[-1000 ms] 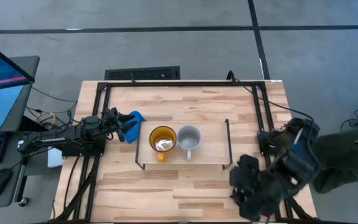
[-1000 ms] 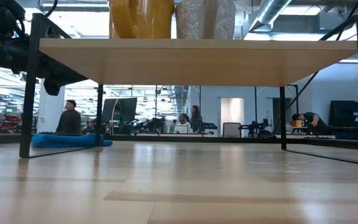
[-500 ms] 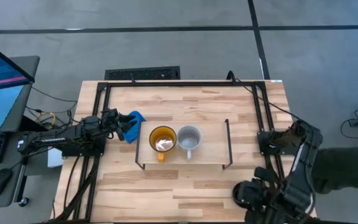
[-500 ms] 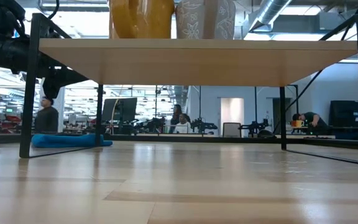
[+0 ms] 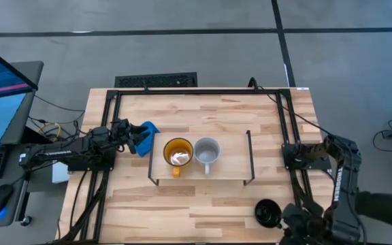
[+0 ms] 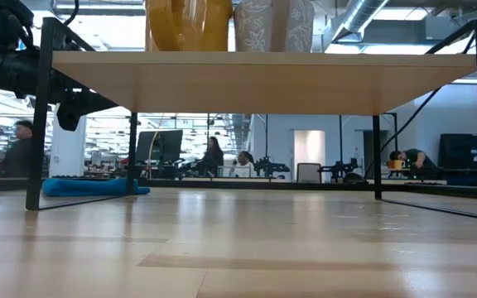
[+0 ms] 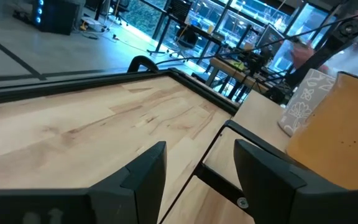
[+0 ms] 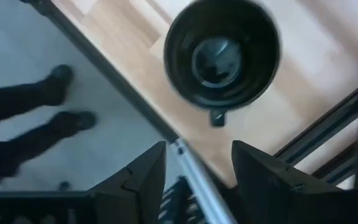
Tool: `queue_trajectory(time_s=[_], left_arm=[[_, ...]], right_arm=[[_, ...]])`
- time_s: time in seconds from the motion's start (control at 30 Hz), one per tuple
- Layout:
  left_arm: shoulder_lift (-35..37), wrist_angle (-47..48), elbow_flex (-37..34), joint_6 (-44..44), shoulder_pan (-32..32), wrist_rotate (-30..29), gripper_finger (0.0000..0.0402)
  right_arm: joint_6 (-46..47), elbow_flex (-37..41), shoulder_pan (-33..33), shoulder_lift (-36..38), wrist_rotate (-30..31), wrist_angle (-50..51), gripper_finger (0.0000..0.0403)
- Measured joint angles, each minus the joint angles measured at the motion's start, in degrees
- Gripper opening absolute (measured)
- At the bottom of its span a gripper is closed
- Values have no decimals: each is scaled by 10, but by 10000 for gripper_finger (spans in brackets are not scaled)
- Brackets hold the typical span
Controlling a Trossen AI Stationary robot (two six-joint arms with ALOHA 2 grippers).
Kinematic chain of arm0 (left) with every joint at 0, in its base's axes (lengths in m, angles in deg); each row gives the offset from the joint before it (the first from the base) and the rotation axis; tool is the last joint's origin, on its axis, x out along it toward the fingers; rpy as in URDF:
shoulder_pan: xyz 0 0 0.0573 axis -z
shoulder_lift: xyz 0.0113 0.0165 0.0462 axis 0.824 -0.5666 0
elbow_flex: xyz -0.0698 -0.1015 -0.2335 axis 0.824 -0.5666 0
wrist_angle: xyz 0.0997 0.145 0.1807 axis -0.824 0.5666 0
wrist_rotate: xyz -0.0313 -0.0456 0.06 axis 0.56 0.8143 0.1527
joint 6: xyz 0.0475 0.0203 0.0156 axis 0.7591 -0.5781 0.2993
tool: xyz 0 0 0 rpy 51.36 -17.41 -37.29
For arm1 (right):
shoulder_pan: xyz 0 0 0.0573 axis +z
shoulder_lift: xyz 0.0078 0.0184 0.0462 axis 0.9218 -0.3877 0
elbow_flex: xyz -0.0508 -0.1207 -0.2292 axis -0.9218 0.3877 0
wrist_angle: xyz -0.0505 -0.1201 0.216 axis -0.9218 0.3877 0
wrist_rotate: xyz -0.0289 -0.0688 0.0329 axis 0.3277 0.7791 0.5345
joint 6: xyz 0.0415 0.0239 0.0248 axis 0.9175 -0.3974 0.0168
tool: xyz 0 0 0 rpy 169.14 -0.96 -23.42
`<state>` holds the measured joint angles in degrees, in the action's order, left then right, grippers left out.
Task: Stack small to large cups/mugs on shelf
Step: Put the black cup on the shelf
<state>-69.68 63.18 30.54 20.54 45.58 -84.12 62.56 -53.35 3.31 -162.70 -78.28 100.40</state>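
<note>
Your right gripper has its two dark fingers spread apart with nothing between them, and it hangs above the black mug, not touching it. You look straight down into this mug, which stands upright on the tabletop close to the near edge; in the high view the black mug is at about 5 o'clock from the shelf, well apart from it, and the right arm is folded at the table's right near corner. Beyond the table edge, in the right wrist view, you see the legs and shoes of a person on the grey floor. Your left gripper also has its fingers parted and holds nothing; in the high view it waits at about 9 o'clock from the shelf, just beside its left wire leg, with the blue cloth near the fingertips. On the shelf, the yellow-orange mug and the pale grey-white mug stand upright side by side, the yellow one at the left, both handles pointing to the near edge. In the low view both mugs stand on top of the board, and people are seen far in the room behind.
</note>
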Motion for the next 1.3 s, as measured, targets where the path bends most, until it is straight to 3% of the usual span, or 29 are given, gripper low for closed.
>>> queue_trajectory(time_s=[0.23,0.63,0.9,1.1,1.3], left_arm=[[0,0,0,0,0,0,179],[0,0,0,-2,0,0,179],[0,0,0,-2,0,0,179],[0,0,0,-4,0,0,179],[0,0,0,-5,0,0,179]], right_arm=[[81,14,4,0,2,-89,205],[26,14,-32,0,2,-205,205],[35,14,-38,0,-4,-145,205],[77,14,-26,0,-46,-71,205],[91,34,-16,-12,-47,-62,205]])
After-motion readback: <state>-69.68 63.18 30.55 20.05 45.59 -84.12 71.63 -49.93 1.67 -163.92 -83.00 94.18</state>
